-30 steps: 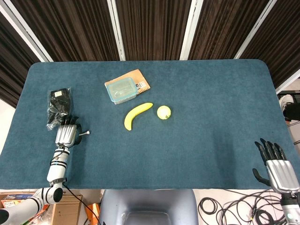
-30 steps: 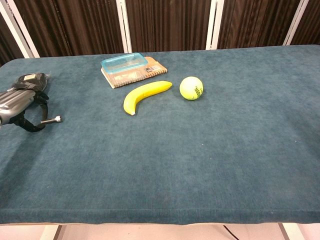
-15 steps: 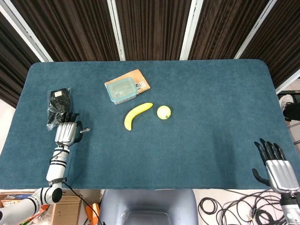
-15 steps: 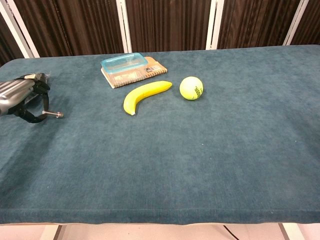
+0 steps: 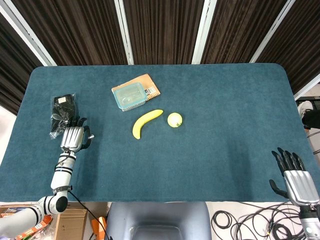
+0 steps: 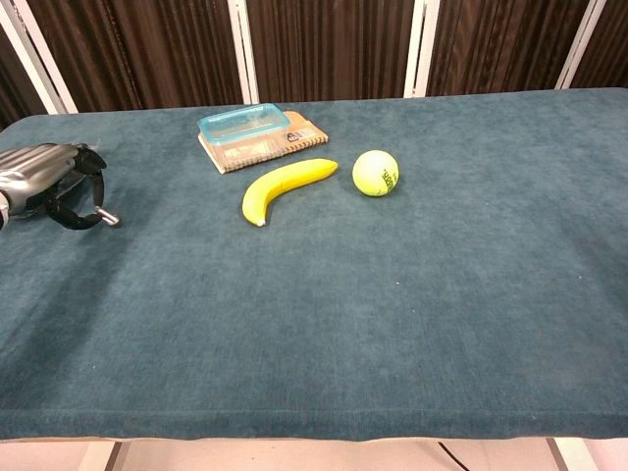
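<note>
My left hand (image 5: 73, 137) lies at the table's left side, its fingertips reaching the near end of a black packet in clear plastic (image 5: 62, 113). It holds a small metal bolt; its fingers are apart and curve downward. In the chest view the left hand (image 6: 51, 186) hides that packet. My right hand (image 5: 295, 179) hangs off the table's near right corner with its fingers spread and nothing in it; the chest view does not show it. A banana (image 5: 146, 123) (image 6: 284, 185) and a tennis ball (image 5: 174, 119) (image 6: 375, 173) lie mid-table.
A blue-lidded clear container (image 5: 129, 96) (image 6: 243, 125) sits on a brown notebook (image 5: 150, 85) (image 6: 299, 138) behind the banana. The teal-covered table (image 5: 230, 110) spans the view. Cables (image 5: 245, 220) lie on the floor near the right hand, and a chair (image 5: 157, 220) stands at the near edge.
My left hand has moved away from me toward the black packet, and its fingertips now reach it. The right hand has not moved.
</note>
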Robot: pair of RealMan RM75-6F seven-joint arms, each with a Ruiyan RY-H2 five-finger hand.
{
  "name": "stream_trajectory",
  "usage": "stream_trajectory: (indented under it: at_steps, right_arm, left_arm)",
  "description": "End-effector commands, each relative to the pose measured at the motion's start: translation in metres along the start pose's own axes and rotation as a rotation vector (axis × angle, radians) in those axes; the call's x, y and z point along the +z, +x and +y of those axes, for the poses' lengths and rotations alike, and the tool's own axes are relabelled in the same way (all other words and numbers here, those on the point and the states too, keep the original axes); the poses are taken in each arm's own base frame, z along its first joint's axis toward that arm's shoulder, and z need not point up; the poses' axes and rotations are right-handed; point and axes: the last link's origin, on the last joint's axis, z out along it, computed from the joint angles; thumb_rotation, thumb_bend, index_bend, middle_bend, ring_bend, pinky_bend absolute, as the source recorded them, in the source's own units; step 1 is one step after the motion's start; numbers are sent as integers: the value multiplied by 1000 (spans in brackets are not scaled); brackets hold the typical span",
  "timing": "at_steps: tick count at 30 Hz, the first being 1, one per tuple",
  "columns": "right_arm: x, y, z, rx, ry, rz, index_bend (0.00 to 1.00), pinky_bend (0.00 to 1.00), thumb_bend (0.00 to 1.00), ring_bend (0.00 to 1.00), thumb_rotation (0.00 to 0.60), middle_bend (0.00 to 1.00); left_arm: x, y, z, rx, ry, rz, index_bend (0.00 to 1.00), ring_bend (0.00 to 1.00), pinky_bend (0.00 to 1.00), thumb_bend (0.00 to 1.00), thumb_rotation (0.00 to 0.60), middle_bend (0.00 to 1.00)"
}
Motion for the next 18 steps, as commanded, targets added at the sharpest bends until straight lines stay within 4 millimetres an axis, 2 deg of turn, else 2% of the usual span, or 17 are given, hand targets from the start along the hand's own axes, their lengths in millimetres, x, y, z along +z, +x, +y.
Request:
stream_trajectory:
  at_steps: [1, 8, 18]
  right_arm:
    - [0, 0, 0, -1, 0, -1, 0, 9, 293, 0, 600, 0]
    - [0, 0, 0, 0, -3, 1, 0, 9, 293, 0, 600, 0]
    - [0, 2, 1, 6, -3, 7, 0, 9, 292, 0, 600, 0]
  left_arm:
    - [4, 2, 2, 0, -5, -24, 583, 78, 43, 327, 600, 167]
    - [13, 13, 8, 29, -8, -42, 569, 78, 43, 327, 600, 166]
    - [23, 12, 9, 44, 12, -80, 536, 78, 44, 331, 600, 164]
